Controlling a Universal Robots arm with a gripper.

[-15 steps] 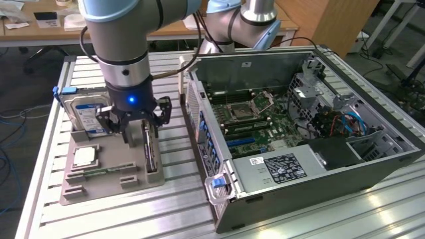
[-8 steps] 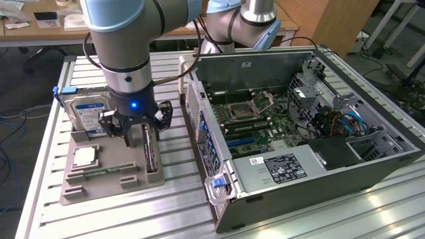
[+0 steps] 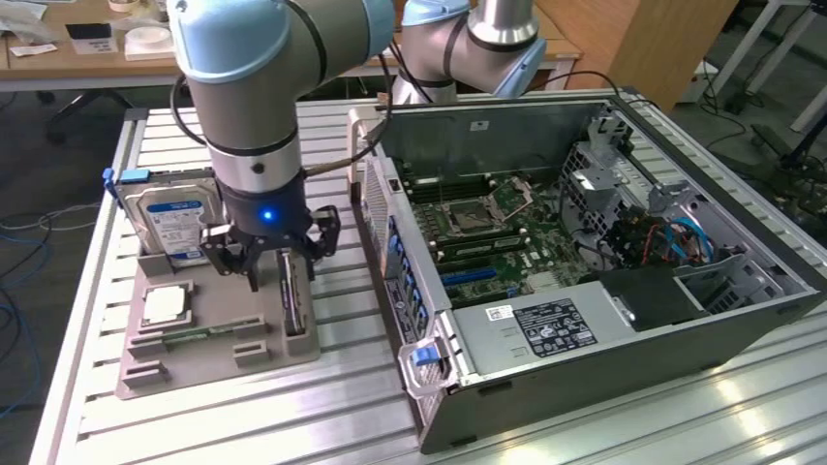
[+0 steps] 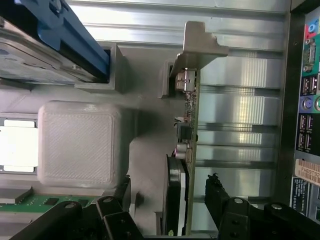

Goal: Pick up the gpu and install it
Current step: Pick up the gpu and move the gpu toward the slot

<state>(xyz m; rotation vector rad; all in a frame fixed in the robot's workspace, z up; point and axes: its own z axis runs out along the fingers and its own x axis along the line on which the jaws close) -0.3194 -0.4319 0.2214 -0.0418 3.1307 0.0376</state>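
The gpu (image 3: 297,300) stands on its edge in a slot at the right side of the grey holder (image 3: 207,363), a thin dark card. In the wrist view the gpu (image 4: 190,125) shows edge-on, with its silver end bracket (image 4: 200,40) at one end and a dark block on its side. My gripper (image 3: 278,271) hangs low over the holder, open. Its black fingers (image 4: 220,200) stand on either side of the card, with a gap between them and the card. The open computer case (image 3: 582,252) with its motherboard (image 3: 485,223) lies to the exterior view's right.
The holder also carries a silver hard drive (image 3: 174,218) with a blue-white label, a square CPU chip (image 3: 166,305) and a green memory stick (image 3: 194,334). The case's rear port panel (image 4: 307,100) is close beside the card. A second arm (image 3: 491,39) stands behind the case. The slatted aluminium table (image 3: 259,417) lies underneath.
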